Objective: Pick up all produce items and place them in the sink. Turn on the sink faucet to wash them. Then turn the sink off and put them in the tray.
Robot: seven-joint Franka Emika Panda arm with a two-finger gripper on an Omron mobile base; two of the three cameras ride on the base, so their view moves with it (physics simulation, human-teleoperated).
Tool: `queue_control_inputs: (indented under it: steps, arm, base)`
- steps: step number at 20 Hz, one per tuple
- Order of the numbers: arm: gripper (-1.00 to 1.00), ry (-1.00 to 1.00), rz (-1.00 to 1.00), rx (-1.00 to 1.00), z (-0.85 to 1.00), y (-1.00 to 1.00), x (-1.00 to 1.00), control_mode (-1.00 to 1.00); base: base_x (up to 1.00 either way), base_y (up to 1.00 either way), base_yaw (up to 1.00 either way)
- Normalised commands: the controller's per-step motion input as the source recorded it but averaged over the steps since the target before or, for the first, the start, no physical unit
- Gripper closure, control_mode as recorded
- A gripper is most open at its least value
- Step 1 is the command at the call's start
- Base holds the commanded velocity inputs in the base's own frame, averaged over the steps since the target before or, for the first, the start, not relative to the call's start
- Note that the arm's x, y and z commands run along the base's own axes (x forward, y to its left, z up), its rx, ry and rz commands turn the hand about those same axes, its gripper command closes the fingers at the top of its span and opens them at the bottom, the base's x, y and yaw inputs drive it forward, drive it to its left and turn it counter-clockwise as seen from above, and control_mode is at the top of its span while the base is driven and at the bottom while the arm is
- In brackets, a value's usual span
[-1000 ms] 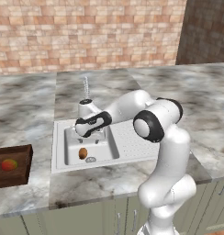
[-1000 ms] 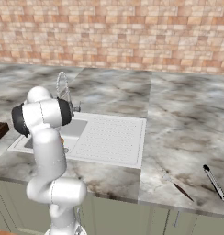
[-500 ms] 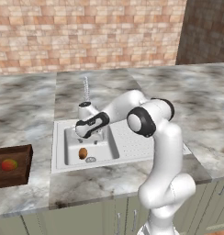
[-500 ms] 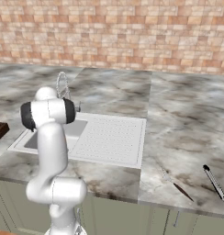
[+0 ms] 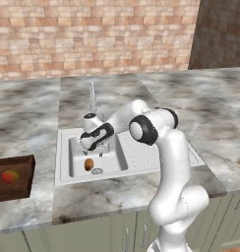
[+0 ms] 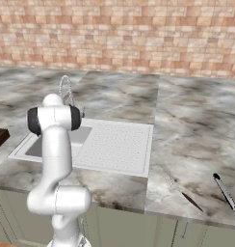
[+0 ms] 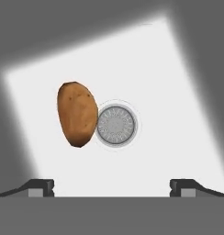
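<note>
We see the pincer poised over the square basin of the sink, its 2 fingertips spread wide apart and gripping nothing. In the hand view the basin floor is visible between and beyond the tips, with grey walls closing it in on the upper and side edges. The arm reaches leftward from the base and crosses the dotted draining board, which covers the right part of the sink unit. The sink faucet rises at the back rim, just behind the hand.

Inside the basin lies 1 brown oval produce item, touching the left edge of the round drain. The tray sits on the marble desk left of the sink, apart from its rim, and holds 1 red-and-yellow-green fruit.

The left part of the tray is cut off by the frame in the left base view; in the right base view the arm hides much of the basin. On the desk far right of the sink lie 2 slender dark utensils, too small for us to identify.
</note>
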Motion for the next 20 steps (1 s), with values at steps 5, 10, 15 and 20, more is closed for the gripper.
queue_control_inputs:
  steps: [5, 10, 15, 20]
  arm:
    - [-1.0, 0.0, 0.0, 0.0, -0.41, 0.17, 0.34, -1.0]
    - [-1.0, 0.0, 0.0, 0.0, -0.36, 0.18, 0.36, -1.0]
    - [-1.0, -0.07, 0.0, 0.0, -0.24, 0.15, 0.32, -1.0]
    - [-1.0, -0.06, 0.0, 0.0, -0.22, 0.06, 0.16, -1.0]
  base:
    - [0.0, 0.0, 0.0]
    - [0.0, 0.0, 0.0]
    - [0.0, 0.0, 0.0]
    - [0.0, 0.0, 0.0]
